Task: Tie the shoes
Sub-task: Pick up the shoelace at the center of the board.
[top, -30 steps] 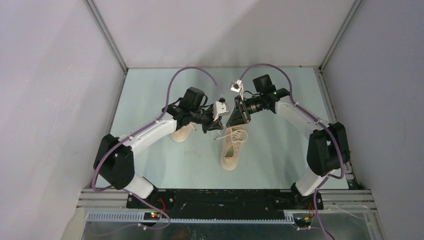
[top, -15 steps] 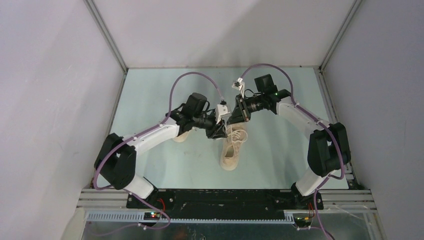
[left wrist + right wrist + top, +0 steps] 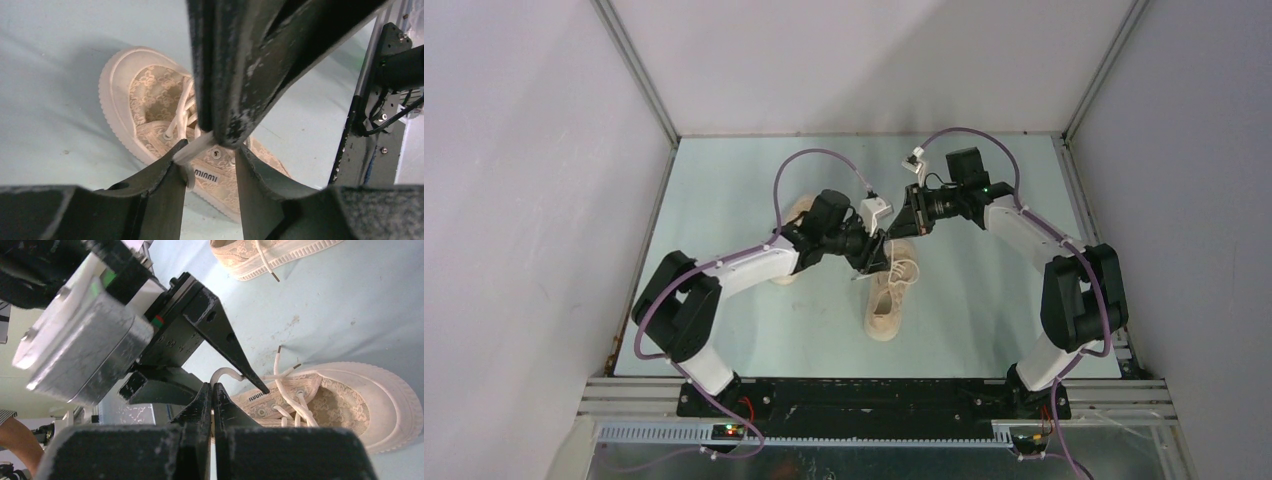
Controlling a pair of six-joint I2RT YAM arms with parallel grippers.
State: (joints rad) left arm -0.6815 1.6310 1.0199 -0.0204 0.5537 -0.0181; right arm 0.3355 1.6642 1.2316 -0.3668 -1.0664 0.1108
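- One shoe point(image 3: 797, 211) lies left of the middle of the table point(image 3: 984, 300), mostly hidden under the left arm point(image 3: 744, 265). Only its two ends show on either side of the arm.
- The left gripper point(image 3: 210, 157) hangs low over the laced end of the second shoe. Its jaws stand apart and the shoe's fabric shows through the gap. It clamps nothing.
- The second shoe point(image 3: 885, 305) lies near the middle of the table, sole down, its heel towards the near edge. Its loose laces spread at the far end, under both grippers.
- A lace point(image 3: 196, 147) rises from this shoe, passes just beside one left finger point(image 3: 162, 192) and runs up into the tip of the right gripper.
- The right gripper point(image 3: 212, 392) reaches in from the right, tip to tip with the left one. Its fingers are pressed together and pinch that lace, a short white loop of which curls out past the tip.
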